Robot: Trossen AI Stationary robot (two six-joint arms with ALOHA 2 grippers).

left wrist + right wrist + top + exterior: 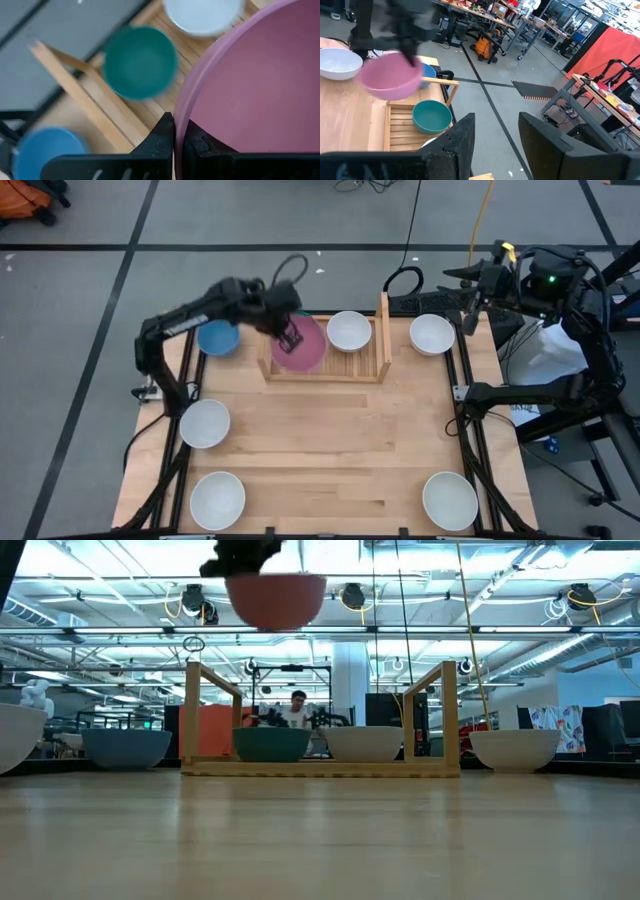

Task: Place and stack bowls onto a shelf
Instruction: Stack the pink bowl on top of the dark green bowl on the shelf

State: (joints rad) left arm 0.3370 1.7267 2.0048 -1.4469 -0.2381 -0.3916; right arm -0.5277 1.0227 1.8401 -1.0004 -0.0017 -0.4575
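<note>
My left gripper [291, 337], clamped on the rim of the round pink bowl [300, 345], hangs well above the small light-wood slatted shelf [325, 370], with open air beneath. Below, a teal green bowl [271, 744] fills the slot by one upright panel and a white bowl [348, 330] the slot by the other. A blue bowl [217, 337] sits just outside the shelf.
</note>
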